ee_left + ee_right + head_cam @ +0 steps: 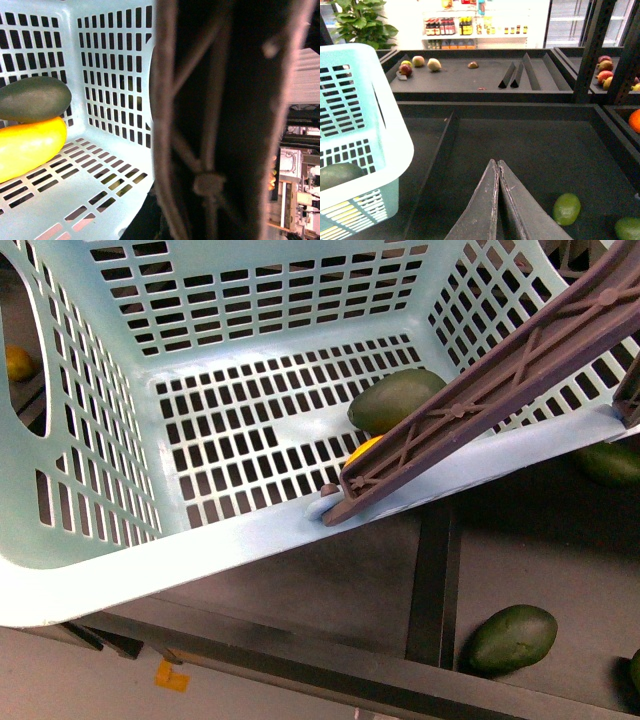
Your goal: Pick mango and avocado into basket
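The right gripper (497, 165) shows in the right wrist view with its two fingers pressed together at the tips, holding nothing, above a dark tray floor (530, 150). Beside it on that floor lie a light green fruit (566, 208) and, at the frame corner, another green fruit (629, 228). The left gripper is mostly hidden; a brown ribbed handle (225, 120) fills most of the left wrist view, so its state cannot be told. In the front view the basket (200, 550) stands close, tilted across the frame, with the handle (500, 390) lying across its near right rim. Inside, on the slotted floor, the avocado (395, 400) rests near the right wall, and the mango (362, 450) lies touching it, mostly hidden by the handle. The left wrist view confirms the avocado (34, 98) and the mango (30, 145) in contact. Outside the basket, a second avocado (512, 638) lies on the dark shelf (340, 590) just right of a divider, and another (610, 462) lies farther back. Farther off, more fruit (420, 64) sits on a rear shelf.
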Available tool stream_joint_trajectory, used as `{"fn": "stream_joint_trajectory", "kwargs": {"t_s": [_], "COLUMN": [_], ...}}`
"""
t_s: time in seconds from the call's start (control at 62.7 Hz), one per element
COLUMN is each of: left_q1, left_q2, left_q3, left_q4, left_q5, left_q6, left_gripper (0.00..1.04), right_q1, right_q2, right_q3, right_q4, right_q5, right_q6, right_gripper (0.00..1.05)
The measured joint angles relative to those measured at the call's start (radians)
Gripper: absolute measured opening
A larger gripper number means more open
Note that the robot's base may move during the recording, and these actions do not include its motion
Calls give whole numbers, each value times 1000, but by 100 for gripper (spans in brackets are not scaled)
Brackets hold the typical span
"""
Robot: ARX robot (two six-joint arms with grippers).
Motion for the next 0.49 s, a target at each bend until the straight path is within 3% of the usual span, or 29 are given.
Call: {"fn": "stream_joint_trajectory", "kwargs": {"t_s": [0.08, 0.255, 0.494], "left_q1": [0, 0, 0], "left_q2": [0, 0, 0], "left_q3": [0, 0, 0], "left_q4": [0, 0, 0], "left_q5": [0, 0, 0], "left_q6": [0, -1, 0], "left_gripper": [4, 4, 4], "right_q1": [0, 0, 0], "right_q2": [-112, -139, -140], "right_q3": [0, 0, 0], "right_q4": [-129, -140, -140], "right_q5": [1, 1, 2], "right_q6": [0, 0, 0], "right_gripper": [2, 3, 42]}}
